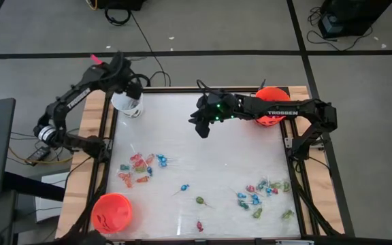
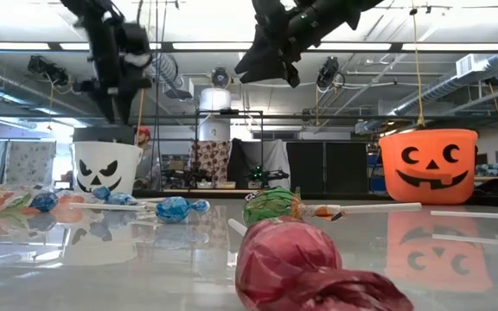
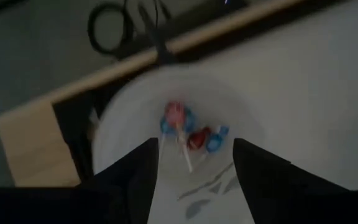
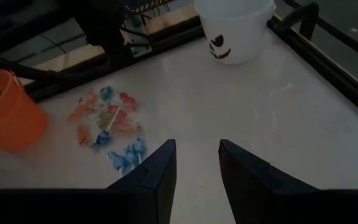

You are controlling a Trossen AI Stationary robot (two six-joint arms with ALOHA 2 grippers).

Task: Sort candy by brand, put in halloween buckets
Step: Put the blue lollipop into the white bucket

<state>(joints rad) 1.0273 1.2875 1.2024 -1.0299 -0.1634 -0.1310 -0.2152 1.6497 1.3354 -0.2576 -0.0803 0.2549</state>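
Note:
My left gripper [image 1: 125, 90] hangs open and empty over the white bucket [image 1: 127, 104] at the table's far left. Inside the bucket [image 3: 123, 112] lie blue and red wrapped lollipops [image 3: 188, 132]. My right gripper [image 1: 200, 126] is open and empty, high above the table's far middle; it also shows in the low view [image 2: 271, 56]. One orange bucket [image 1: 271, 107] stands at the far right, under the right arm. Another orange bucket [image 1: 111, 212] stands at the near left. Candy lies in a left cluster [image 1: 140, 167], a right cluster [image 1: 264, 193] and as loose pieces [image 1: 200, 201].
A wooden frame [image 1: 94, 129] with dark rails borders the table. In the low view a red lollipop [image 2: 288, 263], a green one [image 2: 273, 206] and a blue one [image 2: 174, 208] lie near the front edge. The middle of the table [image 1: 203, 156] is bare.

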